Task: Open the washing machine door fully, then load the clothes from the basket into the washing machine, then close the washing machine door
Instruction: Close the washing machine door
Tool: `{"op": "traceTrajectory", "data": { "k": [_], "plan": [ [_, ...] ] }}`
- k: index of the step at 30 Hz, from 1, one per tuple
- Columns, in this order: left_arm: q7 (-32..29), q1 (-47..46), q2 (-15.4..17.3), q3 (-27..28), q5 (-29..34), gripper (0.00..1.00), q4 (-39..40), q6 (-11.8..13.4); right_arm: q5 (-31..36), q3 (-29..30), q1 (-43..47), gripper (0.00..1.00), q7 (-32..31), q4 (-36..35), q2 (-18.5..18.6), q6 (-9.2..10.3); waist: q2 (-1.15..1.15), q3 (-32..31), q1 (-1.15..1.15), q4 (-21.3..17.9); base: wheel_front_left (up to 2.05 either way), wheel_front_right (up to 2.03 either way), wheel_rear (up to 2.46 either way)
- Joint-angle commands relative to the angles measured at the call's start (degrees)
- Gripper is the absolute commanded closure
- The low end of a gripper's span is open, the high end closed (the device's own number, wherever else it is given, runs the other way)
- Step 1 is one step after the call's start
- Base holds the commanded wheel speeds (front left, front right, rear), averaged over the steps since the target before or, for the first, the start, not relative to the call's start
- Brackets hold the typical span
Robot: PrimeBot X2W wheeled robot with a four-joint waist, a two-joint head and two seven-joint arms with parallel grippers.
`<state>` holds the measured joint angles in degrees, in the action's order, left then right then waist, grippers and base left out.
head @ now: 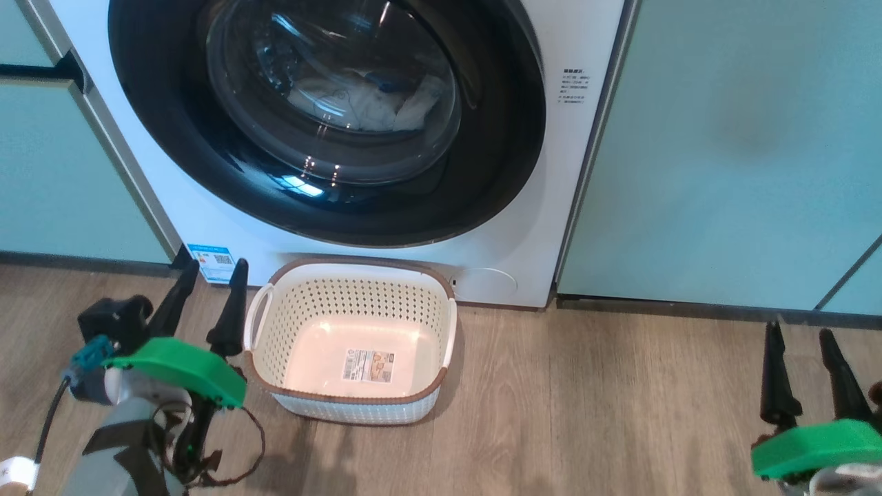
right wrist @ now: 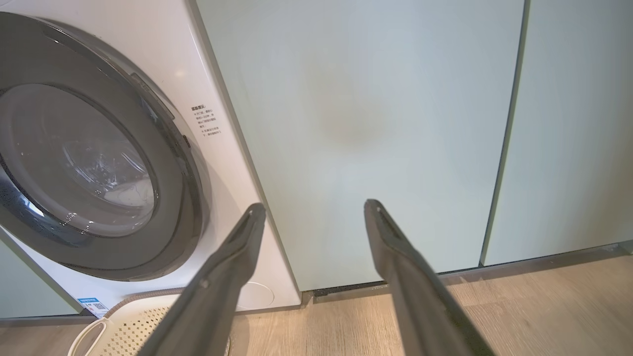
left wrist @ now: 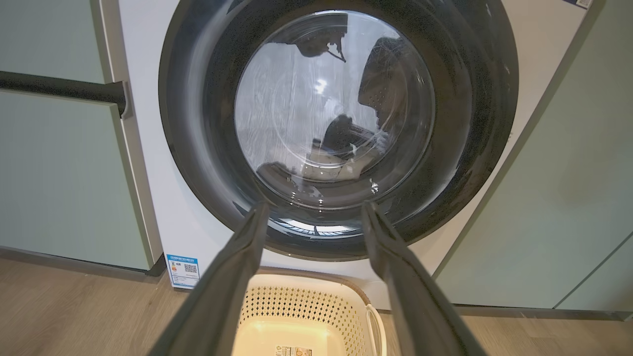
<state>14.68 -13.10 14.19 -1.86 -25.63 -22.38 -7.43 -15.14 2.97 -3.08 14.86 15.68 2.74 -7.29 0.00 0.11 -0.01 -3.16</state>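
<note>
Left gripper [head: 214, 270], spread and empty, stands just left of the basket [head: 344, 306]; right gripper [head: 799, 332], likewise, well right. Behind the basket I find the washing machine door [head: 158, 124] shut, clothes [head: 358, 103] inside. Door judged rigid, slippery: grip its rim.

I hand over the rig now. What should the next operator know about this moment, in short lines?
Left claw: open, empty, at the basket's left side.
Right claw: open, empty, over the floor, far right.
Basket: empty, on the floor before the washing machine.
Clothes: inside the machine, seen through the glass.
Washing machine door: looks shut.
Done: all steps, it seems. Left: only confirm that the door is latched.
</note>
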Motion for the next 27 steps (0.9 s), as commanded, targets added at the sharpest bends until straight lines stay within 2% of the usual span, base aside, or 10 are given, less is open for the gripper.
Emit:
{"op": "traceTrajectory", "data": {
  "k": [1, 27],
  "plan": [
    [0.32, -1.39, 2.34, 2.15, 0.62, 0.0, 1.83, -0.06, -0.1, -1.1, -0.68, 0.0, 0.14, -2.26, 0.14, -0.2, 0.0, -0.3, 0.01, -0.05, 0.0, 0.0, 0.0],
    [0.32, -0.08, 2.08, 1.3, 1.11, 0.0, 0.78, -0.06, 0.01, -0.18, 2.0, 0.0, 0.14, -2.72, 0.14, -0.2, 0.0, -0.25, 0.01, 0.85, 0.0, 0.0, 0.0]
  ]
}}
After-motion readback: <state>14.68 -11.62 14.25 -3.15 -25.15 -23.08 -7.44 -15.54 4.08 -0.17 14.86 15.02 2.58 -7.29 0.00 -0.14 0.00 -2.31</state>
